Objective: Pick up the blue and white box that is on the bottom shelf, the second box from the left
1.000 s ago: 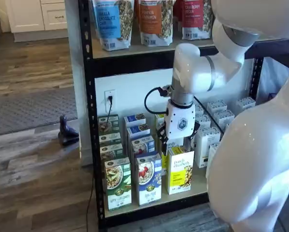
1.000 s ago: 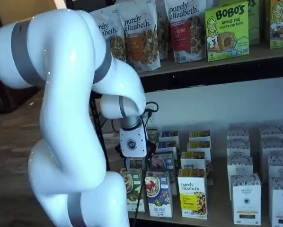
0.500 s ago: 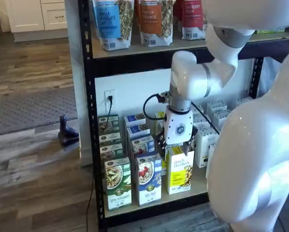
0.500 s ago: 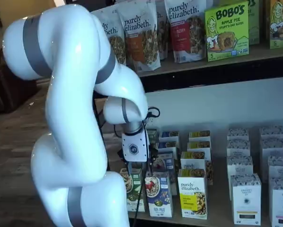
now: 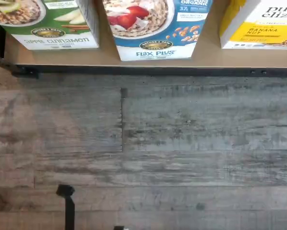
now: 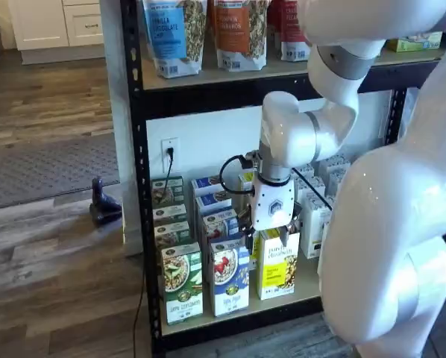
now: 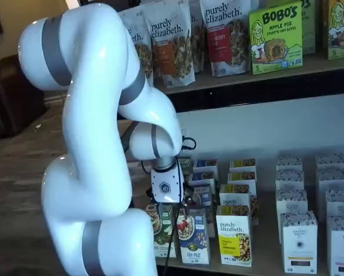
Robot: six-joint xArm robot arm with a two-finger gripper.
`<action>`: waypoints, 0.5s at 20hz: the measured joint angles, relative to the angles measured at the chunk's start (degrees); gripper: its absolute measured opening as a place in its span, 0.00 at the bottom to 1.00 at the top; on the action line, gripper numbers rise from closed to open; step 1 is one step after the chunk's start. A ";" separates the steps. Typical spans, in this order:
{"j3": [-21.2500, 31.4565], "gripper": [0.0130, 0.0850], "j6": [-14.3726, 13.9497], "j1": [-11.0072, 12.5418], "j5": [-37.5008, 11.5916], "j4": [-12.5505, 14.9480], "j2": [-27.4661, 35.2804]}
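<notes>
**Gripper over the front row of the bottom shelf**

At the far left of the bottom shelf (image 6: 230, 317) stood the green-and-white box (image 6: 182, 283), at the front of its column; the wrist view showed its lower face, lettered "Apple Cinnamon" (image 5: 47, 24). Just beside it to the right stood the blue and white box (image 6: 230, 276), upright at the front edge of the board, with more boxes of the same kind lined up behind it. In the wrist view its face (image 5: 155, 26) showed the bowl with red berries and the words "Flax Plus", with the black front rail and the grey plank floor (image 5: 148, 139) in front of it. In a shelf view the green-and-white box (image 7: 192, 236) was partly covered by the arm's cable.

The gripper (image 6: 270, 233) hung over the boxes, between the blue and white box and the yellow-and-white box (image 6: 280, 265). Its white body showed clearly in both shelf views, but the fingers were dark against the boxes, so a gap was hard to make out; it stood wide, with no box held.

To the right, white boxes (image 7: 299, 241) filled the rest of the shelf.
</notes>
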State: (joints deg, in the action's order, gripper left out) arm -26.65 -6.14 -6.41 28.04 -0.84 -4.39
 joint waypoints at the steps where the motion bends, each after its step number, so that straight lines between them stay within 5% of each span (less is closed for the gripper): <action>1: -0.07 1.00 0.15 0.07 -0.51 -0.07 0.43; 10: -0.86 1.00 0.15 0.45 -3.75 0.41 3.43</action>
State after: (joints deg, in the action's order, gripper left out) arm -27.51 -5.99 -5.95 24.29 -0.43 -0.96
